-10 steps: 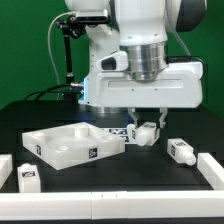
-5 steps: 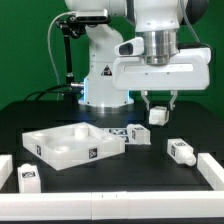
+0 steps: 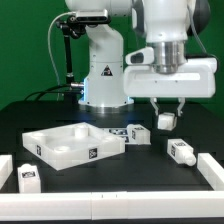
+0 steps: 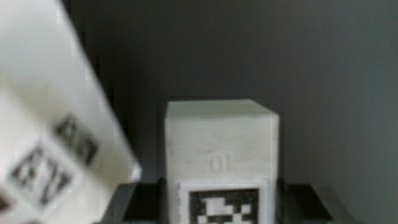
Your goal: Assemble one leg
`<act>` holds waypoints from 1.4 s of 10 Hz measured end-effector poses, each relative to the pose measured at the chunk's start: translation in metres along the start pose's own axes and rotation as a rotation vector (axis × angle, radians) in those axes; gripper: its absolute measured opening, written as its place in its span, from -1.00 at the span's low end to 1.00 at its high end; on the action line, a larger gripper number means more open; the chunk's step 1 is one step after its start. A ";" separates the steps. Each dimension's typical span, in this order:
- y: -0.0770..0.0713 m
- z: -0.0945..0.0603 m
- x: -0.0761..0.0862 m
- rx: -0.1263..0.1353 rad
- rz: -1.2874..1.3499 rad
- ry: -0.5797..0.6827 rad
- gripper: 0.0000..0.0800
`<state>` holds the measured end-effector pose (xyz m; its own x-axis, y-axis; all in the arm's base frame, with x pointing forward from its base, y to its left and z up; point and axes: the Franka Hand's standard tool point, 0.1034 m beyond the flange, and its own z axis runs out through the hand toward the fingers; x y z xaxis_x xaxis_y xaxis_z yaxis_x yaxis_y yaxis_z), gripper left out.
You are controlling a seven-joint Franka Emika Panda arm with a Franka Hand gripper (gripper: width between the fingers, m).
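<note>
Tray-like part [image 3: 65, 148] and loose peg [image 3: 181, 151] on black worktop [image 3: 150, 170] beneath, claw [image 3: 166, 113] pinching leg [image 3: 165, 121] clear above them, its long axis jutting out past the fingers, slightly tilted.

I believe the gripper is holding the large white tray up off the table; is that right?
Not quite: it is a leg, not the tray, that the gripper holds up off the table. The tray lies on the table. The exterior view shows this.
</note>
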<state>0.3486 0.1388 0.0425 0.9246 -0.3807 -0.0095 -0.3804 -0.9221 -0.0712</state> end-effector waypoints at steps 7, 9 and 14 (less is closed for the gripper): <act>0.003 0.019 0.002 -0.009 -0.006 -0.009 -0.30; 0.003 0.013 0.001 -0.014 -0.027 -0.026 0.22; -0.023 -0.024 0.082 0.037 -0.226 -0.007 0.62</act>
<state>0.4327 0.1269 0.0676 0.9864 -0.1645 0.0037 -0.1631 -0.9806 -0.1090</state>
